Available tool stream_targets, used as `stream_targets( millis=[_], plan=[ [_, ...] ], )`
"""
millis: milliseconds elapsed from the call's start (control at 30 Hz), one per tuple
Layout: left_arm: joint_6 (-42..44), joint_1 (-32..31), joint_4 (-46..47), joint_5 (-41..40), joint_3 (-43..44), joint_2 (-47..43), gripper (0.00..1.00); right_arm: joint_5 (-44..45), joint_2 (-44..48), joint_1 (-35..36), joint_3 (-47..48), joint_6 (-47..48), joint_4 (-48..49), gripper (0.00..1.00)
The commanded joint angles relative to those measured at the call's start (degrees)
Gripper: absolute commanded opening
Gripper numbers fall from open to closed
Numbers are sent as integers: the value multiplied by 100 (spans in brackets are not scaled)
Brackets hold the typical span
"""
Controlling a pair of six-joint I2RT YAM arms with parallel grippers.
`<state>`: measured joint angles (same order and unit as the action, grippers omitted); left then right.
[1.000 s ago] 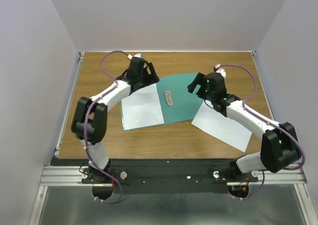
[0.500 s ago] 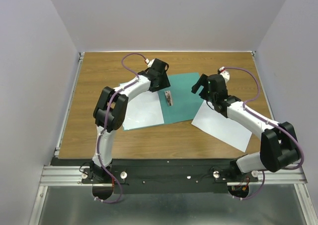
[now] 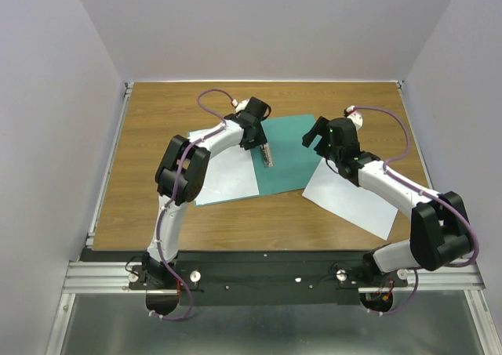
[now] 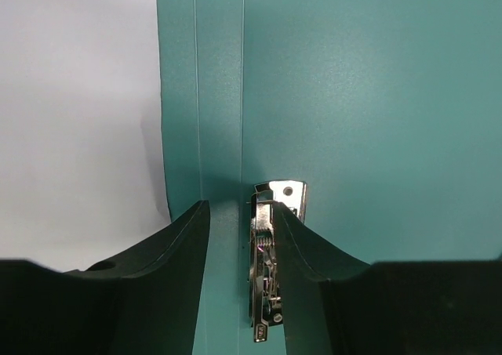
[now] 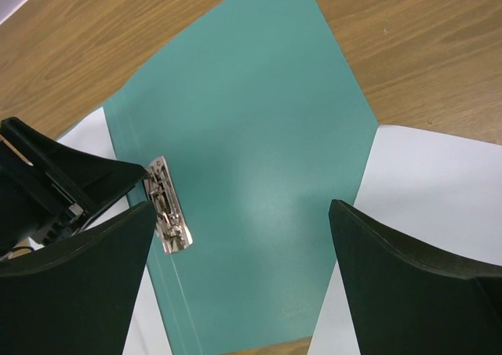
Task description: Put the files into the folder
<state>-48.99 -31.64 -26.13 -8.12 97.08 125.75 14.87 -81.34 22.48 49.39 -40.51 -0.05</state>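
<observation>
Straddling the metal clip [image 4: 265, 277] of the folder [image 3: 292, 155] with the left gripper [image 4: 238, 214]; right gripper [image 5: 243, 206] released above the cover.

Nearest you, one white sheet [image 3: 351, 198] lies flat on the table [image 3: 157, 120] at the right. Its corner meets the folder's right edge, and the sheet lies on top. The second sheet [image 3: 227, 175] lies over the folder's left half, up to the spine. The folder lies open and flat at mid-table. At its spine, the left gripper points down with its jaws part-way apart, one on either side of the metal clip. The clip sits against one finger and a gap shows on the other side, so it is not clamped. Farther right, the right gripper hovers above the folder's right half, jaws spread wide with nothing between them.
</observation>
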Motion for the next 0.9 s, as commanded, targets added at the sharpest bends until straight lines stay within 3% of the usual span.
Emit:
stream_targets(
  millis=[0,267,333,700,733,867],
  plan=[
    [-137,-27,-156,-251,250,204,44,-151,-5,-42,-122,-18,234,100],
    [-190,-35,-252,-366,399,345,39,-327,-57,-42,-140,17,304,100],
    [-198,-35,-305,-401,478,397,33,-319,-66,-42,-140,17,322,100],
    [-418,-44,-542,-673,681,512,33,-529,-233,-42,-105,52,375,100],
    [-427,-44,-507,-665,672,520,29,-564,-259,-42,-96,52,392,100],
    [-436,-36,-533,-673,751,634,28,-635,-312,-42,-87,61,418,100]
  ],
)
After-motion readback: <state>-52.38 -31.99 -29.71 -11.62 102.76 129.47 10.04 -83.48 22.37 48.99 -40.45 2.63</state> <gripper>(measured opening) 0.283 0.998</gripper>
